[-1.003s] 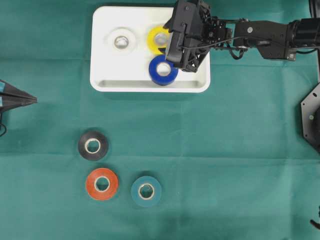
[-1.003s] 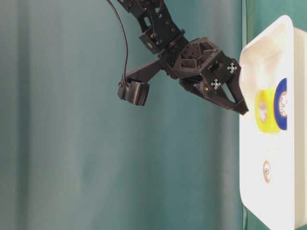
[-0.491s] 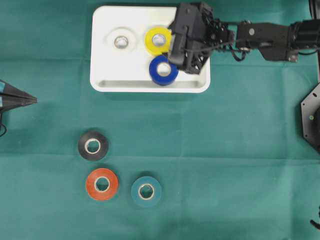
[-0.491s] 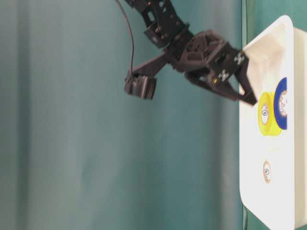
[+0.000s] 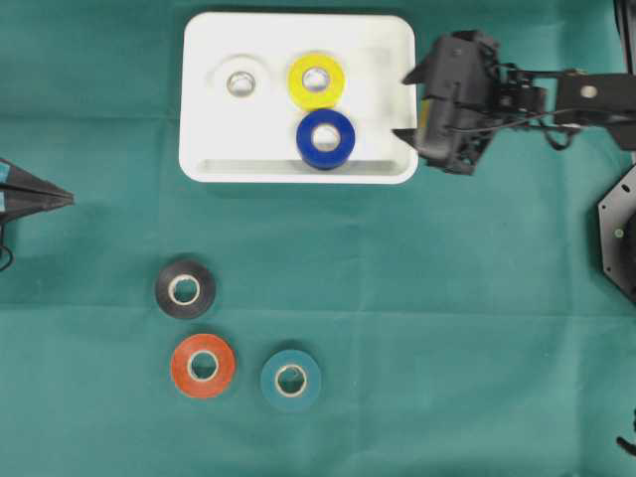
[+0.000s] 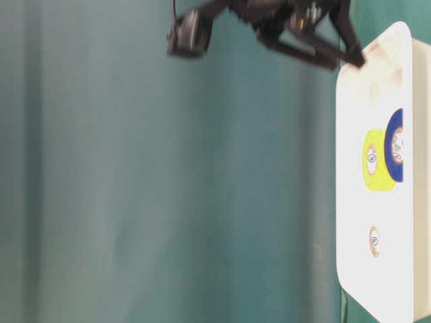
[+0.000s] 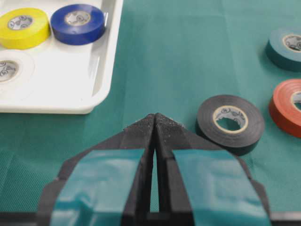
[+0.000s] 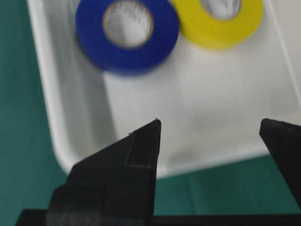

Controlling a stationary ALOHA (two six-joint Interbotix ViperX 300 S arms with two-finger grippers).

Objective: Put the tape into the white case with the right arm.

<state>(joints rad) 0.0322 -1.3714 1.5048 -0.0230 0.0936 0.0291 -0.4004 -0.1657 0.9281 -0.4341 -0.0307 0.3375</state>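
The white case (image 5: 383,40) sits at the far side of the table, holding white (image 5: 240,81), yellow (image 5: 316,79) and blue tape rolls (image 5: 325,138). Just right of it, the right gripper (image 5: 408,105) hangs spread and empty. Black (image 5: 185,289), red (image 5: 202,366) and teal rolls (image 5: 290,380) wait on the near cloth. The left gripper (image 7: 154,123) rests pressed together.

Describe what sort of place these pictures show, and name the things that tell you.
Probably a robotics lab tabletop set up for sorting practice: a green cloth covers the surface, coloured tape rolls sit in a white case, and the right arm's open black tool hangs beside it.
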